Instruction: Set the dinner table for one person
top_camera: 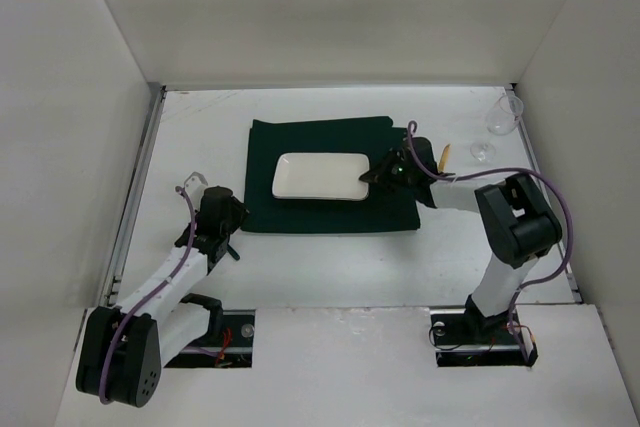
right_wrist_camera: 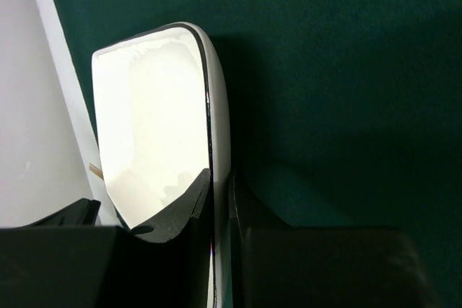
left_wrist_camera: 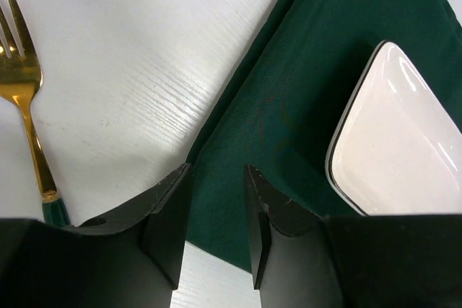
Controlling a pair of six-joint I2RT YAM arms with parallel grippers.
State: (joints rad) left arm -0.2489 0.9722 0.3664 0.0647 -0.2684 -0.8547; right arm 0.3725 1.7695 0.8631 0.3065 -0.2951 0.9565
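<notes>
Your inventory at this moment, every place given from the dark green mat (top_camera: 300, 217). Item one, the dinner table (top_camera: 330, 267): white and wood-grained, it lies under the mat and shows beyond all four of the mat's edges, with a metal rail along each side. Item two, the white plate (top_camera: 318, 175): rectangular with rounded corners and a thin dark line on its rim, it sits on the mat, towards the mat's far half, long side running left to right. Item three, your right gripper (top_camera: 374, 176): it is over the mat's right part at the plate's right short end. The right wrist view shows its fingers (right_wrist_camera: 184, 200) pinched on that rim, one inside the plate and one outside on the mat's side. Item four, your left gripper (left_wrist_camera: 216, 174): it is at the mat's near left corner, with its fingers a narrow gap apart and nothing between them. The mat's edge shows through the gap. Item five, a gold fork (left_wrist_camera: 29, 106) with a dark green handle end: it lies on the table off the mat's left edge, well apart from it, seen whole only in the left wrist view. Item six, a clear stemmed glass (top_camera: 503, 119): it is beyond the mat's far right corner, by the right rail. Item seven, a small yellowish piece (top_camera: 445, 155): it lies just off the mat's right edge, too small to name.
</notes>
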